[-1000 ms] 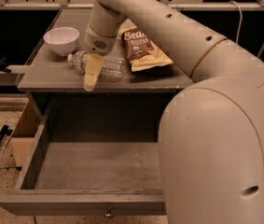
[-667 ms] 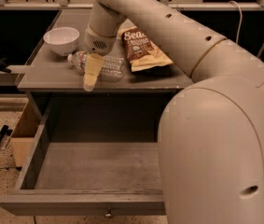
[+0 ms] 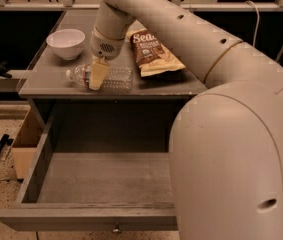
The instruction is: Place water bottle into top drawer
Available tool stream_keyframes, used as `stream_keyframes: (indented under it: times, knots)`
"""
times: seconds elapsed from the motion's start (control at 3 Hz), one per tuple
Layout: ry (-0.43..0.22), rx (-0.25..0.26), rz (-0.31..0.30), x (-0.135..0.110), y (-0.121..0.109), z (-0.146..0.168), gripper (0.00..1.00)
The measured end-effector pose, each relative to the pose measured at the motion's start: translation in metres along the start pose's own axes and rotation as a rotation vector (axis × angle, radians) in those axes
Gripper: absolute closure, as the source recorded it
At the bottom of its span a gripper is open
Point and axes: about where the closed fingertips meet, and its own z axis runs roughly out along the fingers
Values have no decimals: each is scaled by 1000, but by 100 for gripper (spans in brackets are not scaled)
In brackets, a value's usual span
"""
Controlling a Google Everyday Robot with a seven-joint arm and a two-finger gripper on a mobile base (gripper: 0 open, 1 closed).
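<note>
The water bottle (image 3: 115, 79) lies on its side near the front edge of the grey table (image 3: 46, 86), with its white cap pointing left. My gripper (image 3: 97, 75) reaches down from the arm onto the bottle's middle, just right of the label band. The top drawer (image 3: 101, 176) is pulled wide open below the table. Its inside is bare, and its round knob (image 3: 115, 229) is on the front panel.
A white bowl (image 3: 66, 42) stands at the table's back left. A brown snack bag (image 3: 152, 51) lies right of the bottle. My arm's large forearm (image 3: 231, 149) covers the right side of the drawer. A cardboard box (image 3: 25, 144) sits on the floor at the left.
</note>
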Motion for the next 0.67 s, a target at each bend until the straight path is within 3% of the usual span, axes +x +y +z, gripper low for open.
stream_keyframes:
  times: [0.67]
  knots:
    - [0, 0, 0, 0, 0, 0, 96]
